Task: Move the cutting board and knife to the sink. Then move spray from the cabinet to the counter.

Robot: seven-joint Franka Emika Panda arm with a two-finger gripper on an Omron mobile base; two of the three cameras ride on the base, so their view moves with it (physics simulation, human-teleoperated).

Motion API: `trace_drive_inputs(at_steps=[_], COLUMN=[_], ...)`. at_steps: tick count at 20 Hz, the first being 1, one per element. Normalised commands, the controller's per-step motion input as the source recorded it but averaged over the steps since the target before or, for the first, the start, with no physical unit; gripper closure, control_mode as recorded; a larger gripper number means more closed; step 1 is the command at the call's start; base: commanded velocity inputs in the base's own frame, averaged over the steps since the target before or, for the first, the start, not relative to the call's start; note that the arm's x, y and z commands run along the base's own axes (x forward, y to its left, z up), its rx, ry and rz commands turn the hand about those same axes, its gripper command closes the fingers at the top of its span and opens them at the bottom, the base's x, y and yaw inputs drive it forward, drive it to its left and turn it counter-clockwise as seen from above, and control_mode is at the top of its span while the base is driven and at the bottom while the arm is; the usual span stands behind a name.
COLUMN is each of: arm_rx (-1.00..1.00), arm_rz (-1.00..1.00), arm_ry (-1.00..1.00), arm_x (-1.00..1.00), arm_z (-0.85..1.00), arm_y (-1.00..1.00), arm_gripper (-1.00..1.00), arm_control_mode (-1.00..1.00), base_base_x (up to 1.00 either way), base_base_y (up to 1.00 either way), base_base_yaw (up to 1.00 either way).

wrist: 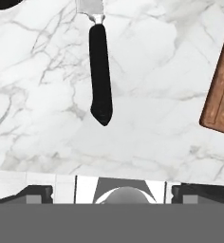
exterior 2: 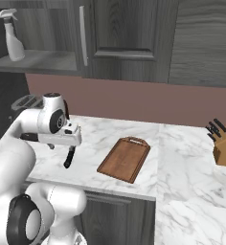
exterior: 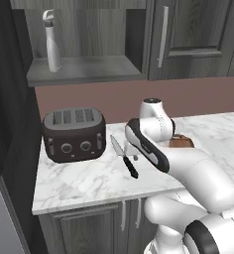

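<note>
The knife lies flat on the white marble counter, its black handle pointing toward my gripper. My gripper hovers above it, open wide, with nothing between the fingertips. The knife rests just right of the toaster. The reddish-brown cutting board lies on the counter to the knife's right, apart from it, handle slot at its far end. The pale spray stands upright on the grey shelf of the open cabinet above the toaster.
A dark toaster sits at the counter's left end, close to the knife. A tan knife block stands at the far right. A shut cabinet door with a long silver handle hangs right of the open shelf.
</note>
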Motion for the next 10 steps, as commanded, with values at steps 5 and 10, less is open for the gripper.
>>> trace_drive_inputs(at_steps=[5,10], arm_rx=[0.0,0.0], arm_rz=[0.0,0.0], arm_ry=[0.0,0.0], arm_x=[0.02,0.07], arm_z=[-0.45,-0.41], arm_y=[0.08,0.06], arm_gripper=[-1.0,-1.0], arm_control_mode=[-1.0,-1.0], base_base_x=[0.0,0.0], base_base_y=[0.0,0.0], base_base_yaw=[0.0,0.0])
